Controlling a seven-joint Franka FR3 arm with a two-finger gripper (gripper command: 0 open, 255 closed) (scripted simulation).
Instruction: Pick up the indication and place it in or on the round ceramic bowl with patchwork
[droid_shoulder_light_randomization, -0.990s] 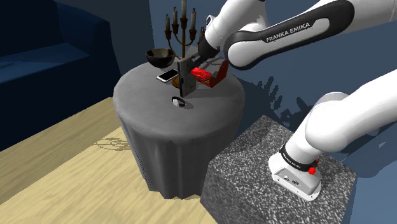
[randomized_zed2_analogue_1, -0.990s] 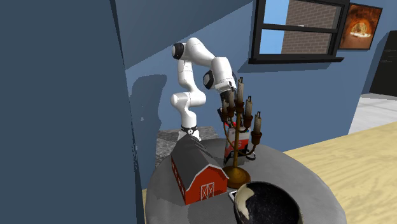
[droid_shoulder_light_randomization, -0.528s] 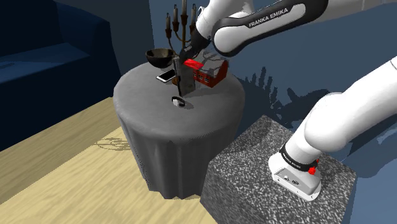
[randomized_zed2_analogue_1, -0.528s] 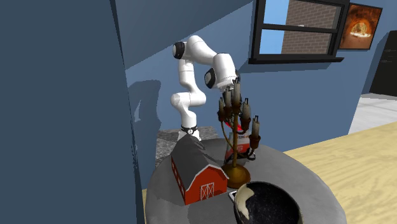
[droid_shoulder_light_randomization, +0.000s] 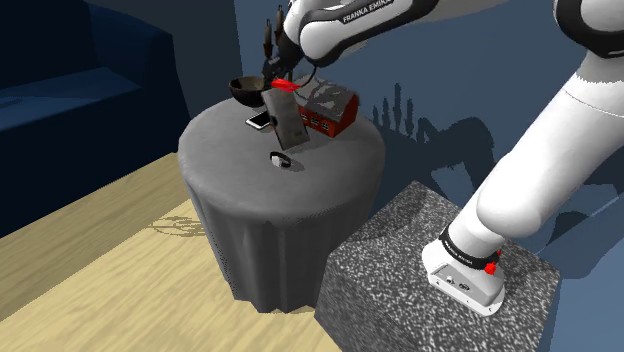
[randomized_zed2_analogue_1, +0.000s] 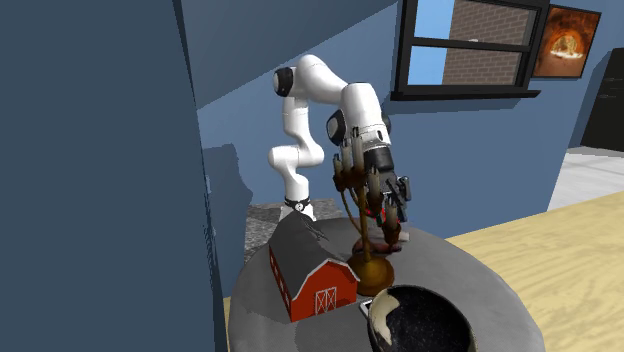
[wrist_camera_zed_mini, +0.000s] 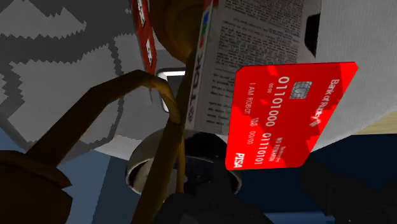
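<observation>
A red bank card (wrist_camera_zed_mini: 289, 118) is clasped in my gripper (droid_shoulder_light_randomization: 281, 79) and hangs in the air, clear of the table. In the shoulder view the red card (droid_shoulder_light_randomization: 285, 86) is just right of the dark round bowl (droid_shoulder_light_randomization: 250, 90) and above an upright grey box (droid_shoulder_light_randomization: 286, 118). Past the card in the wrist view lies the bowl (wrist_camera_zed_mini: 202, 167), with its pale rim and dark inside, partly hidden by brown candelabra arms (wrist_camera_zed_mini: 162, 137). The second exterior view has the bowl (randomized_zed2_analogue_1: 420, 322) at the near table edge and my gripper (randomized_zed2_analogue_1: 387, 204) behind the candelabra (randomized_zed2_analogue_1: 371, 215).
The round grey-draped table (droid_shoulder_light_randomization: 300, 190) also carries a red barn model (droid_shoulder_light_randomization: 330, 110), a phone (droid_shoulder_light_randomization: 263, 120) and a small dark item (droid_shoulder_light_randomization: 281, 159). The candelabra (droid_shoulder_light_randomization: 272, 38) stands tall beside the bowl, close to my hand. My speckled stand (droid_shoulder_light_randomization: 420, 270) sits right of the table.
The arm has swung toward the shoulder view's left, carrying the red card up from over the barn to a spot beside the candelabra and bowl.
</observation>
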